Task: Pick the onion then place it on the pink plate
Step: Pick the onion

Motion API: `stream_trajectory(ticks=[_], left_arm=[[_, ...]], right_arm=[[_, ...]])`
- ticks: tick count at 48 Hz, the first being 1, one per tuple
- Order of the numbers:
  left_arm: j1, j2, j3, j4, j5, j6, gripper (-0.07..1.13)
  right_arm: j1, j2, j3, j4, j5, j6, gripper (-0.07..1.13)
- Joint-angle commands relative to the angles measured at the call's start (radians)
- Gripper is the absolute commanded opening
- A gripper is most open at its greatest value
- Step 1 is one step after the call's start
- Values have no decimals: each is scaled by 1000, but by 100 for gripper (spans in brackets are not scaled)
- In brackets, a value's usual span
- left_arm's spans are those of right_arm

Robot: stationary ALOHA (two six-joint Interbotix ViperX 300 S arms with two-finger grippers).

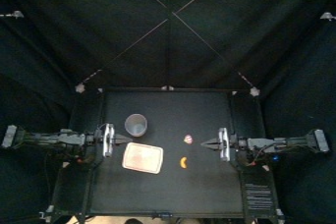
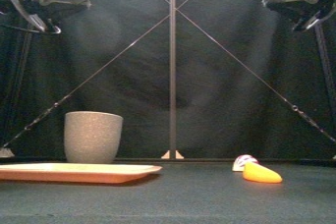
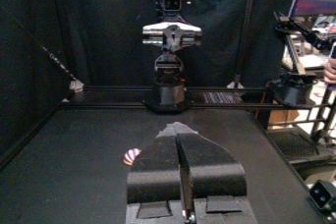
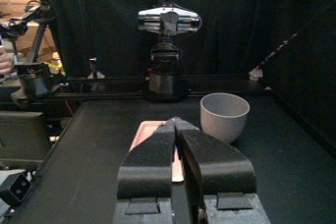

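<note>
The onion (image 1: 190, 140) is a small white and purple toy lying on the table right of centre, also seen low at the right in the front view (image 2: 245, 161) and in the left wrist view (image 3: 132, 155). The flat pink plate (image 1: 143, 157) lies to its left, near the front. My left gripper (image 1: 108, 141) rests at the table's left side, jaws shut (image 3: 182, 136) and empty. At the right side my right gripper (image 1: 221, 142) is likewise shut (image 4: 178, 128) and empty, a short way from the onion.
A tall grey speckled cup (image 1: 137, 124) stands just behind the plate (image 2: 79, 172). An orange toy food (image 1: 184, 160) lies in front of the onion, between the plate and the right gripper (image 2: 262, 174).
</note>
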Motion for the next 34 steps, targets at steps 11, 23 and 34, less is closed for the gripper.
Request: stream_trajectory(ticks=[11,23,34], left_arm=[[17,9,-38,-2,117,0,7],[28,9,-34,-2,127,2,7],[28,9,-26,-3,130,2,7]], right_arm=[[-106,126,-63,163,110,44,31],[-186,275,-118,296,187,46,93],[-238,440,-160,377,253,49,105]])
